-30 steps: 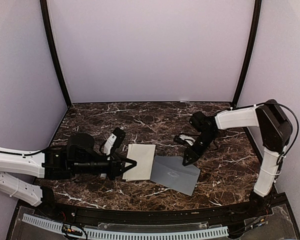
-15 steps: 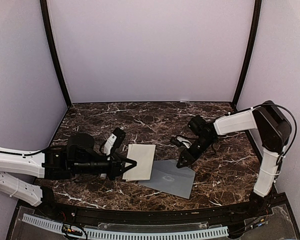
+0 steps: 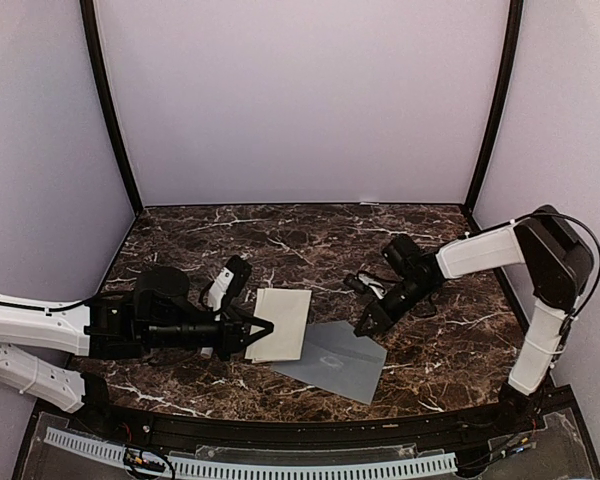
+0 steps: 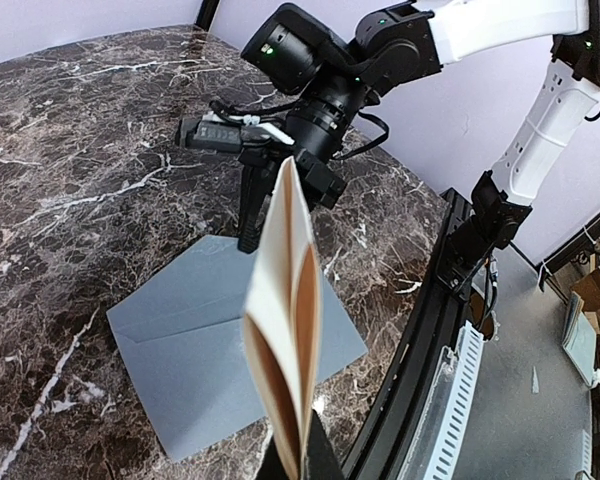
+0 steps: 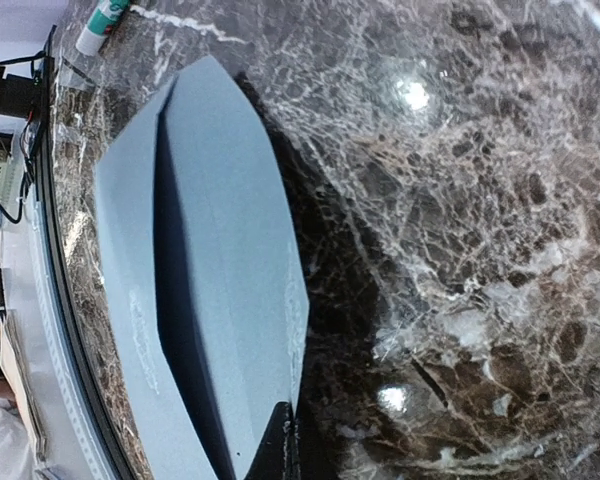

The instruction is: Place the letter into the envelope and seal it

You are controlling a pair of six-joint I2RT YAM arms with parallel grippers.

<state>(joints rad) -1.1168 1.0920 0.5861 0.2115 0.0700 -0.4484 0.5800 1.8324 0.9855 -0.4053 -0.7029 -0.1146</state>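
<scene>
The cream-white letter [image 3: 283,322], folded, stands on edge in my left gripper [image 3: 256,329], which is shut on its near edge; in the left wrist view the letter [image 4: 290,290] rises from the fingers at the bottom edge. The grey-blue envelope [image 3: 330,361] lies on the marble just right of the letter. My right gripper [image 3: 366,326] is shut on the tip of the envelope's flap at its far right corner. In the right wrist view the flap [image 5: 235,270] is raised off the envelope body [image 5: 130,260], with a dark gap under it.
A white-and-green glue stick [image 3: 220,287] lies on the table below the left gripper; it also shows in the right wrist view [image 5: 104,20]. A black rail [image 3: 310,432] runs along the near table edge. Booth walls close the back and sides.
My right gripper has pulled the envelope leftward and toward the near edge, turning it a little. The left gripper and the letter have not moved.
</scene>
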